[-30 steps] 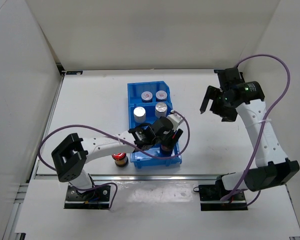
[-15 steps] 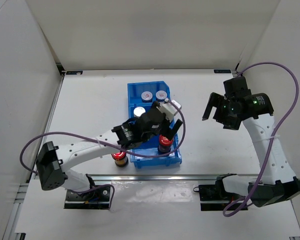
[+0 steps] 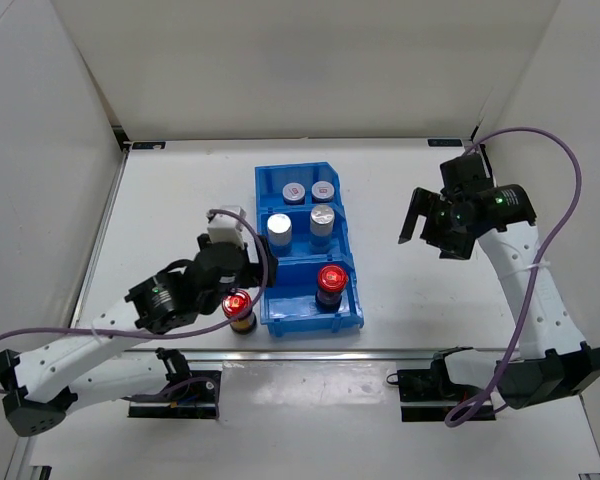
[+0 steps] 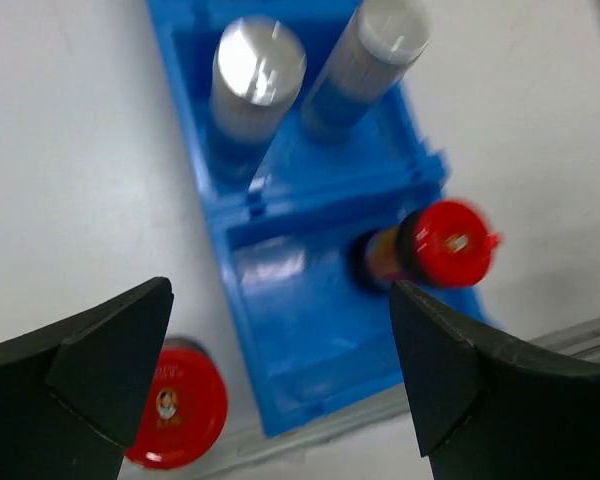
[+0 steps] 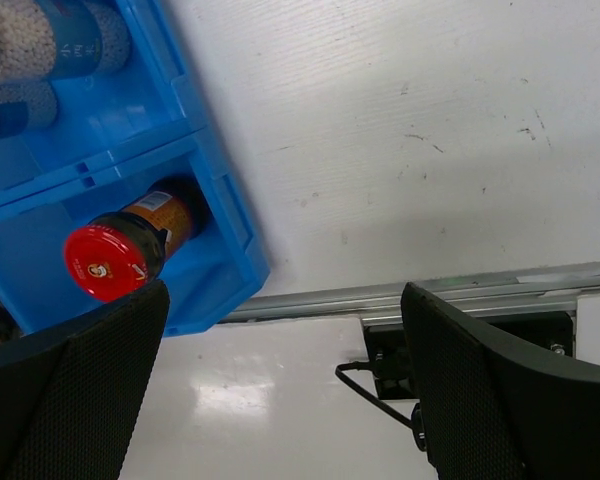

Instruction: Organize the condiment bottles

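A blue three-part bin stands mid-table. Its back part holds two short white-capped condiment bottles. The middle part holds two pale silver-capped ones. One dark red-capped bottle stands in the front part, free of any finger. A second red-capped bottle stands on the table by the bin's front left corner. My left gripper hovers open above that corner, holding nothing. Off to the bin's right, my right gripper hangs open and empty.
White walls close the table at the back and both sides. A metal rail runs along the near edge just in front of the bin. A purple cable loops over the right arm.
My left gripper opened, let go of the red-capped bottle in the bin's front part and pulled back to the left. The right arm shifted only slightly.
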`<control>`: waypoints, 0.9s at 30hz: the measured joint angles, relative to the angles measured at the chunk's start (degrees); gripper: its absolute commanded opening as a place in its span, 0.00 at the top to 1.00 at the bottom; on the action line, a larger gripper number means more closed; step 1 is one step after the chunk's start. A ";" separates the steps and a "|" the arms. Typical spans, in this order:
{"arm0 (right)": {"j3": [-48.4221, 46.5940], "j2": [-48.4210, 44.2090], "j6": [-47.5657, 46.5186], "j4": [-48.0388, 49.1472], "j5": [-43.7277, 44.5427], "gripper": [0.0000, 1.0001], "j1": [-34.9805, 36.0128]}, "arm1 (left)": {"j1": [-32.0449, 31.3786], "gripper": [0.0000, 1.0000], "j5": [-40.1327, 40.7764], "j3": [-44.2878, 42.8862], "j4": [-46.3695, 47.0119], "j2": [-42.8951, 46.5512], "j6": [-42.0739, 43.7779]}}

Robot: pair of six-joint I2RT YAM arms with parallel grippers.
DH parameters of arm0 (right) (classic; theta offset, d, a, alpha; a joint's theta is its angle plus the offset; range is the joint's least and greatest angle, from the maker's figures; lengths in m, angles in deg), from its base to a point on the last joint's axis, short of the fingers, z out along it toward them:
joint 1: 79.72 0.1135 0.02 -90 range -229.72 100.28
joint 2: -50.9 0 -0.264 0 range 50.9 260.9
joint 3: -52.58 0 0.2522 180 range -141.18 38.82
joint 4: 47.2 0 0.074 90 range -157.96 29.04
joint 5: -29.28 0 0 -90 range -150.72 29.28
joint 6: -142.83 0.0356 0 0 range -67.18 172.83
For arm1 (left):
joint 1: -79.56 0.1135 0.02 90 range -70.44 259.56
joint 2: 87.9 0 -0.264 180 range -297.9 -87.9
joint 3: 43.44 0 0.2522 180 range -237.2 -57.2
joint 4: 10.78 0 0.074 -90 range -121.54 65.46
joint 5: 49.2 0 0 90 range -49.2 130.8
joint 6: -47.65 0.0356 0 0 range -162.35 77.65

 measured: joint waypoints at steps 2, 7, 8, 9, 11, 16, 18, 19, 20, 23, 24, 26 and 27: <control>0.35 0.33 -0.24 0.04 -0.42 0.00 0.00 | 0.28 0.00 -1.36 2.49 -3.48 -0.83 -2.89; 0.37 1.99 -0.66 0.68 -1.33 0.00 0.00 | 0.59 0.00 -2.89 6.19 -9.31 -6.16 -8.61; 0.37 2.19 -0.72 0.83 -1.40 0.00 0.00 | 0.87 0.00 -2.99 6.86 -10.01 -6.38 -9.53; 0.37 2.32 -0.83 0.94 -1.49 0.00 0.00 | 1.22 0.00 -3.10 7.48 -10.60 -6.34 -10.38; 0.37 2.40 -0.96 1.05 -1.53 0.00 0.00 | 1.79 0.00 -3.06 8.00 -11.19 -5.90 -11.72; 0.37 2.43 -1.33 1.05 -1.51 0.00 0.00 | 2.86 0.00 -2.97 8.76 -12.50 -3.93 -14.56; 0.37 2.54 -1.42 1.07 -1.51 0.00 0.00 | 3.28 0.00 -2.97 9.27 -12.81 -3.23 -15.08; 0.37 2.69 -1.46 1.05 -1.53 0.00 0.00 | 3.39 0.02 -3.04 9.40 -13.14 -3.02 -15.34; 0.37 2.89 -1.46 1.07 -1.55 0.00 0.00 | 3.54 0.03 -3.04 9.46 -13.46 -2.86 -15.54; 0.37 3.52 -1.49 1.07 -1.57 0.00 0.00 | 3.63 0.03 -3.06 9.53 -13.81 -2.54 -15.82; 0.37 3.72 -1.51 1.09 -1.68 0.00 0.00 | 3.65 0.03 -3.13 9.55 -13.90 -2.43 -15.89; 0.37 3.91 -1.51 1.09 -1.90 0.00 0.00 | 3.65 0.03 -3.19 9.55 -14.21 -2.23 -15.98; 0.37 3.91 -1.51 1.11 -2.01 0.00 0.00 | 3.65 0.03 -3.30 9.55 -14.36 -2.08 -16.06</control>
